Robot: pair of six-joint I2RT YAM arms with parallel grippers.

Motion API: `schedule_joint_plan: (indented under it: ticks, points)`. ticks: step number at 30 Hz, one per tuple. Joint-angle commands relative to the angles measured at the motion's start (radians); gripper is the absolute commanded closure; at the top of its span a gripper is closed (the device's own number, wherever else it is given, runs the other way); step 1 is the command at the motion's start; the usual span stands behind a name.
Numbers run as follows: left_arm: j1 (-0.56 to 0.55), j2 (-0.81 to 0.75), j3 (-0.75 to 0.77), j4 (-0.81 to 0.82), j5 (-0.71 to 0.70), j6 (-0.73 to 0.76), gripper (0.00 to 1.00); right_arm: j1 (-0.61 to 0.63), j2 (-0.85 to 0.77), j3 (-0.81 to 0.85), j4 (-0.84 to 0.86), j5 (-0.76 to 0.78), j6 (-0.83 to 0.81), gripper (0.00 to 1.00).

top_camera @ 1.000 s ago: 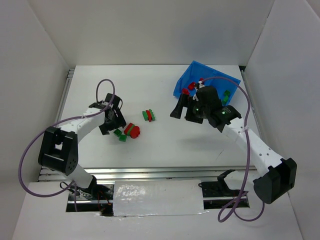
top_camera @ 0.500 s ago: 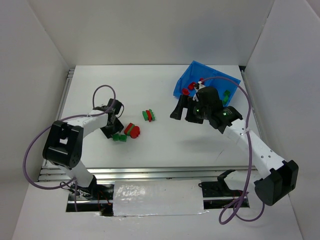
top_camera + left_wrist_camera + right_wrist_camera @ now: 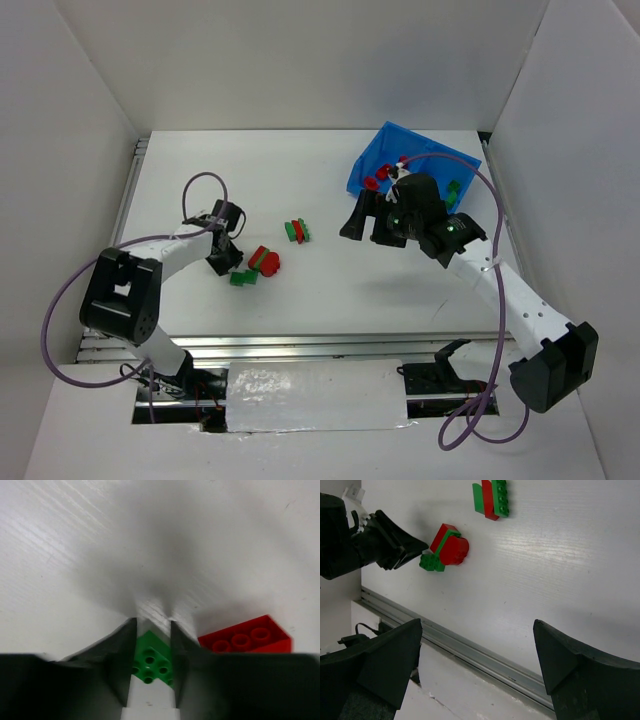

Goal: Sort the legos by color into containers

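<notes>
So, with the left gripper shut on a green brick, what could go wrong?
The green brick sits turned in the left gripper, so it may twist or slip out. The red brick lies close beside and could get knocked on lifting. The blue bin is far away, a long carry.

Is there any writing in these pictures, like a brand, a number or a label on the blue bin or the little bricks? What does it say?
No text can be read in any view.
White tag at the top left of the right wrist view: too small to read.
Green brick between the fingers of the left end effector: studs blurred, no lettering legible.
Blue bin: no marking visible.
</notes>
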Motion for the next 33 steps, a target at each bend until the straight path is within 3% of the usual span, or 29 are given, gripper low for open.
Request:
schedule_joint_plan:
  ticks: [1, 4, 10, 16, 28, 33]
  points:
    - [0.001, -0.067, 0.006, -0.006, 0.006, 0.003, 0.49, 0.010, -0.022, -0.003, 0.028, -0.022, -0.004, 0.01]
    - [0.001, -0.122, -0.002, -0.032, -0.020, 0.008, 0.29, 0.012, -0.022, -0.009, 0.028, -0.024, -0.004, 0.00]
    - [0.001, -0.243, -0.014, -0.134, -0.055, -0.064, 0.29, 0.017, -0.023, -0.023, 0.038, -0.025, -0.002, 0.00]
    - [0.000, -0.295, -0.051, -0.204, 0.017, -0.222, 0.30, 0.018, -0.020, -0.018, 0.039, -0.036, -0.005, 0.00]
    - [-0.007, -0.156, -0.088, -0.056, 0.119, -0.345, 0.28, 0.023, -0.023, -0.009, 0.022, -0.070, -0.051, 0.00]
    - [-0.008, -0.101, -0.082, -0.071, 0.087, -0.370, 0.36, 0.023, -0.034, -0.006, 0.013, -0.068, -0.073, 0.00]
